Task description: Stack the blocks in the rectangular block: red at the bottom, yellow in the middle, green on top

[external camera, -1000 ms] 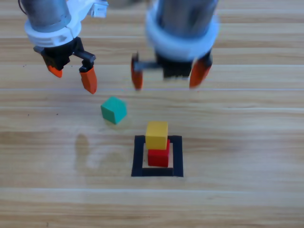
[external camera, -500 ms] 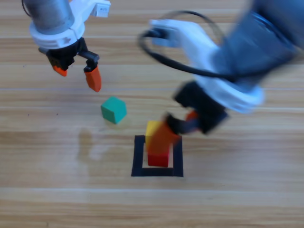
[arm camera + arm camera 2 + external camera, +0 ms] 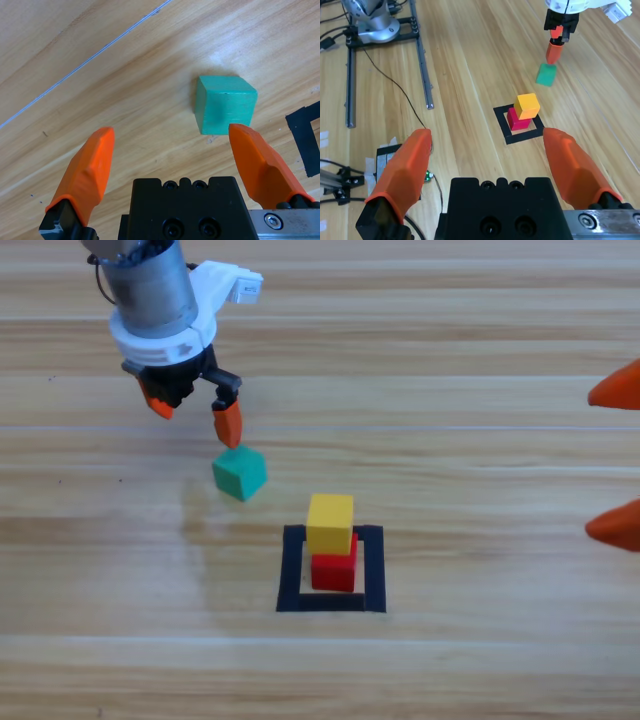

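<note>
The yellow cube sits on the red cube inside the black tape square; the right wrist view shows the same stack, yellow cube over red cube. The teal-green cube lies on the wood up and left of the square. My left gripper hangs open just above and left of the green cube, which shows ahead of its right jaw in the left wrist view. My right gripper is open at the picture's right edge, holding nothing.
In the right wrist view a metal frame with a robot base and cables lies left of the stack. A corner of the black tape shows at the right in the left wrist view.
My right arm has pulled away from the stack to the right edge, leaving the yellow cube on the red one. My left gripper has moved right and down towards the green cube.
</note>
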Action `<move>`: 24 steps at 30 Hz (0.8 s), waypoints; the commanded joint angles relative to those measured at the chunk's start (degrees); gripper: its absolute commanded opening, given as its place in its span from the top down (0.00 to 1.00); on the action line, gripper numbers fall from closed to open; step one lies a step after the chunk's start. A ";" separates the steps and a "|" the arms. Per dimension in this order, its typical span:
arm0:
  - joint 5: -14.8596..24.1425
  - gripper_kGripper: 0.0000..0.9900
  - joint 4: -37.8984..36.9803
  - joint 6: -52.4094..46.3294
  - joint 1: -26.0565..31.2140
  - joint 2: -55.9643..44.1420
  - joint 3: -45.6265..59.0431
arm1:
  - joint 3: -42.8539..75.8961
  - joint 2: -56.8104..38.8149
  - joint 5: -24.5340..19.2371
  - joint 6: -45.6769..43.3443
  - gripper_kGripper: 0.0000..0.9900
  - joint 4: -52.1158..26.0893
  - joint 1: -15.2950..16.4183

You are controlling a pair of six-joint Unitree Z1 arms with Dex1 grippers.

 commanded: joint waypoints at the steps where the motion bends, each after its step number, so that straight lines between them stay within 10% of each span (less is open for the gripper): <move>1: -1.06 0.02 -0.24 -0.91 -2.51 1.62 1.41 | -1.81 3.98 1.18 -2.73 0.00 3.94 -0.16; 11: -1.33 0.02 -0.15 -3.81 -6.20 -1.37 3.25 | -8.05 5.38 -6.65 -5.63 0.00 12.21 4.32; 24: 1.57 0.03 -6.83 -6.10 -7.17 0.12 10.11 | -9.02 7.76 -4.01 -7.39 0.00 14.05 5.81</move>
